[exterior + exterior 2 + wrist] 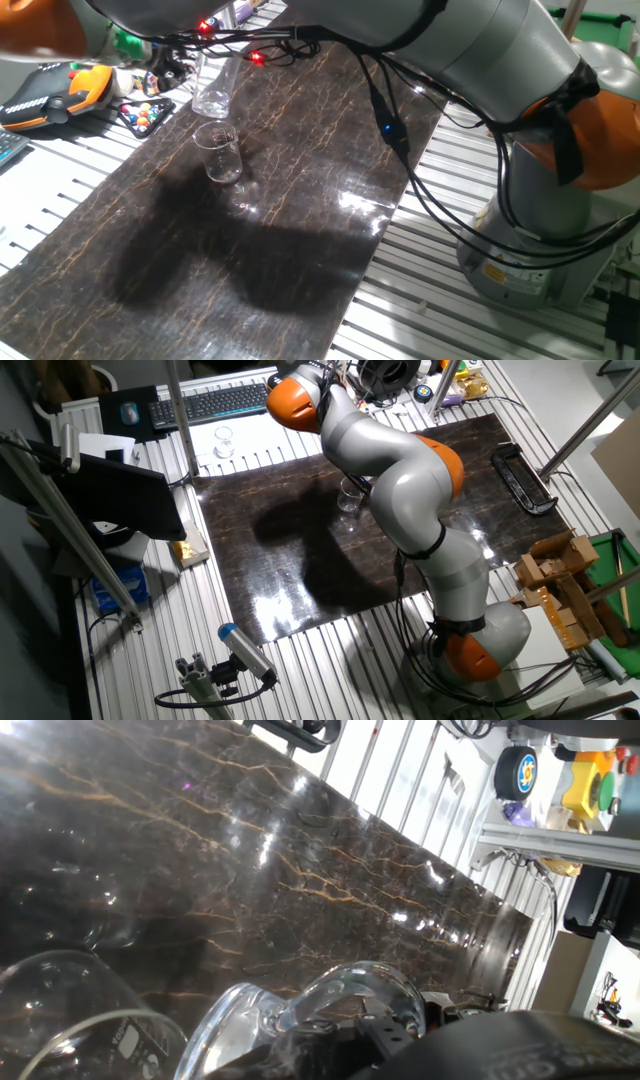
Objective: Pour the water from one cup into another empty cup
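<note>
While the tilted tumbler [214,88] hangs just above the tapered cup [221,154] (fingers hidden, grip unclear), keep its lip over that rim, tipping slowly.

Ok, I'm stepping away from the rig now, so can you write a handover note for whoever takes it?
Claw: shut on the tumbler, holding it tilted above the dark mat.
Tapered cup: upright on the mat, just below the tumbler.
Done: tumbler lifted and tilted.
Water is too clear to see, so I can't tell how much is poured.
Left: finish pouring.
</note>
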Motion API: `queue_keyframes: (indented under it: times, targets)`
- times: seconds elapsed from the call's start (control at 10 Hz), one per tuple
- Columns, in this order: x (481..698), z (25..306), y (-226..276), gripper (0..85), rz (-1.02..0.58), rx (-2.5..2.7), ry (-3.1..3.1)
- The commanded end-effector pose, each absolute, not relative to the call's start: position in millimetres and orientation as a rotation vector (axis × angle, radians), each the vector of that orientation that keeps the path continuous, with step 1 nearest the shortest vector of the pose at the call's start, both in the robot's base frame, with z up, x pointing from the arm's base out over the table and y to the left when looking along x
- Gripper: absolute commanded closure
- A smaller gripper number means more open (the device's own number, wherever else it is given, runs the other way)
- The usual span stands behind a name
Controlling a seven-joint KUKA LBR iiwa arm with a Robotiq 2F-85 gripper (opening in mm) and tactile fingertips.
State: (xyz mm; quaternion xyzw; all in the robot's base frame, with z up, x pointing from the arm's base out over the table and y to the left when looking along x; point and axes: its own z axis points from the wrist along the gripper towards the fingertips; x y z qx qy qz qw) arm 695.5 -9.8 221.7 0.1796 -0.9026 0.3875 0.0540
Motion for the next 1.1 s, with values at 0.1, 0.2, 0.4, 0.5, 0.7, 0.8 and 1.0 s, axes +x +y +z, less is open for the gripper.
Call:
queue_keyframes:
  times: [0.1, 0.2, 0.4, 0.5, 0.7, 0.8, 1.0]
  targets:
    - [695.3, 221.6, -8.7, 84.3, 1.164, 0.557, -2.739]
    - [695.2, 221.6, -8.5, 84.3, 1.157, 0.558, -2.741]
    - [695.0, 221.2, -7.1, 84.3, 1.157, 0.558, -2.741]
    - [694.9, 221.3, -7.0, 84.3, 1.153, 0.559, -2.743]
    - [695.2, 220.1, -8.4, 84.3, 1.153, 0.555, -2.745]
    - [695.2, 220.1, -8.4, 84.3, 1.161, 0.551, -2.744]
    - [695.2, 220.1, -8.4, 84.3, 1.124, 0.530, -2.780]
